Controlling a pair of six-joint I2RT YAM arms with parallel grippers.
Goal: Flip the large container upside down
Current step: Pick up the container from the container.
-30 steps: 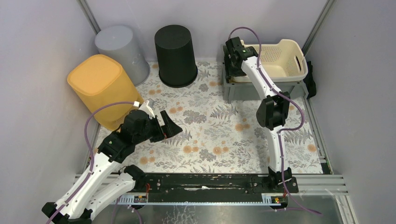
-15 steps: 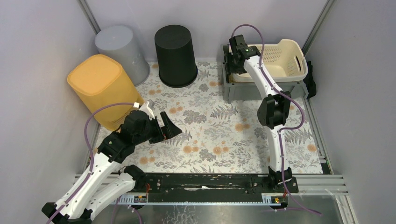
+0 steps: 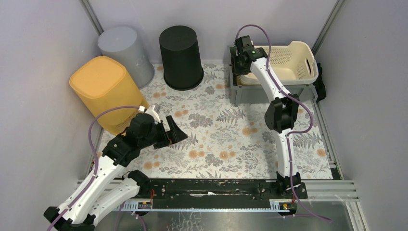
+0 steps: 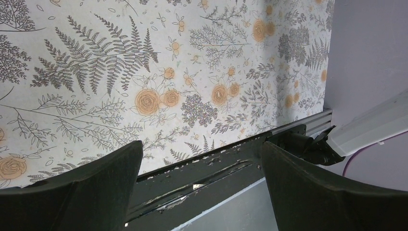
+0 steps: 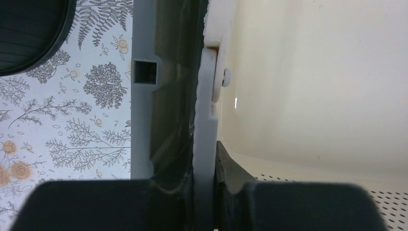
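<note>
Orange bin [image 3: 101, 91] far L, closed end up, grey bin [image 3: 124, 50] just behind it, same way up. No change vs 1 s ago.

L gripper [image 3: 175, 131] well above the floral mat [image 3: 216, 130], just R of the orange bin. Jaws spread wide, nothing between them; wrist cam only sees mat and the base rail through the gap. Arm has barely shifted since the earlier frames.

Black bin [image 3: 180, 55] back centre, closed end up, untouched.

R gripper [image 3: 239, 53] is where the change is. It was sitting about as high at the L end of the grey crate [image 3: 250, 94] w/ jaws about half open; now it's at the L rim of the cream basket [image 3: 288, 60] and clamped. Wrist cam shows fingers [image 5: 226, 168] pinching the rim wall, one inside, one outside.

Basket is upright, open side up, nested in the crate at back R. Not lifted or tipped as far as I can tell.
</note>
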